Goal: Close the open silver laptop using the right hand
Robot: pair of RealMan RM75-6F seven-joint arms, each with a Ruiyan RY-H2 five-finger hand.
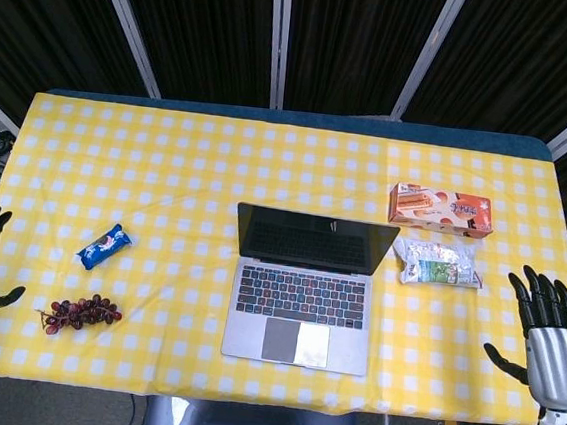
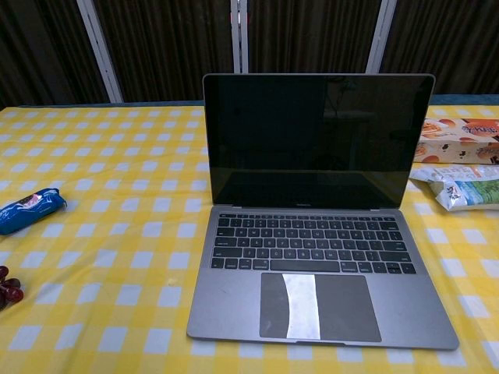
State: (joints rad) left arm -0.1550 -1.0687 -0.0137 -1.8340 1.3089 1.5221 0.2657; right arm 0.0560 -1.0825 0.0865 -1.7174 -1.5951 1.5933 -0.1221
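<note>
While the silver laptop (image 1: 302, 293) stands open, the spread, empty right robot hand (image 1: 550, 344) at its 3 o'clock must reach the lid.

No text, brand or number can be read in full. Printing is seen on the orange box (image 1: 441, 209) right of centre in the head view, on the white-green packet (image 1: 440, 263) just below it and on the blue packet (image 1: 104, 247) at the left, but all of it is too small or blurred. Key legends on the laptop (image 2: 312, 243) are not resolved.
</note>
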